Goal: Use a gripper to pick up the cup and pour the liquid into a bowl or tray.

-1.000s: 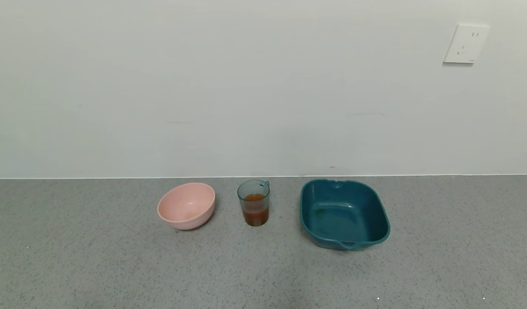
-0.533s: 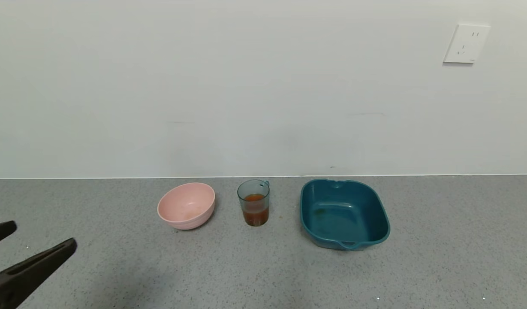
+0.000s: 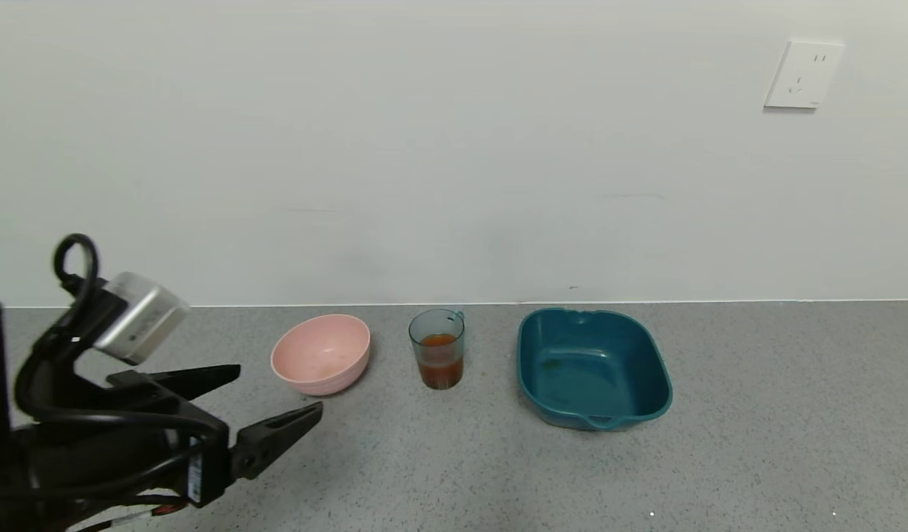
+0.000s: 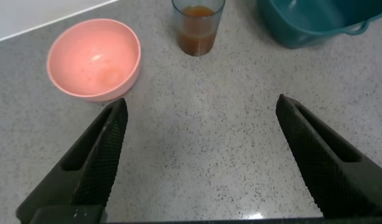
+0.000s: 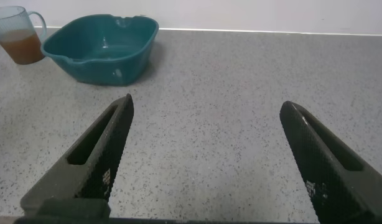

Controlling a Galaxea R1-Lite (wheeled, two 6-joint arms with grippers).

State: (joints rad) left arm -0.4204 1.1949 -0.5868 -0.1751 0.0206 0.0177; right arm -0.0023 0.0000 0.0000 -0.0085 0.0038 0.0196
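Cup (image 3: 437, 349) of orange liquid (image 3: 439, 365) stood between pink bowl (image 3: 321, 354) and teal basin (image 3: 592, 367), clear countertop (image 3: 756, 436) around; left gripper (image 3: 272, 395) hovered near the bowl, fingers spread, empty.

bowl (image 3: 321, 354) pale pink | cup (image 3: 437, 348) clear teal | liquid (image 3: 439, 362) orange-red | basin (image 3: 592, 367) dark teal | counter (image 3: 756, 414) speckled grey

The left gripper (image 3: 276, 391) is now well inside the head view, its wrist, cables and small white-grey box (image 3: 140, 316) all showing, where a second ago none of it appears and half a second ago only two finger ends poke in. Its spread fingers (image 3: 276, 436) now lie near the pink bowl (image 3: 321, 354), on the side away from the cup (image 3: 437, 349).
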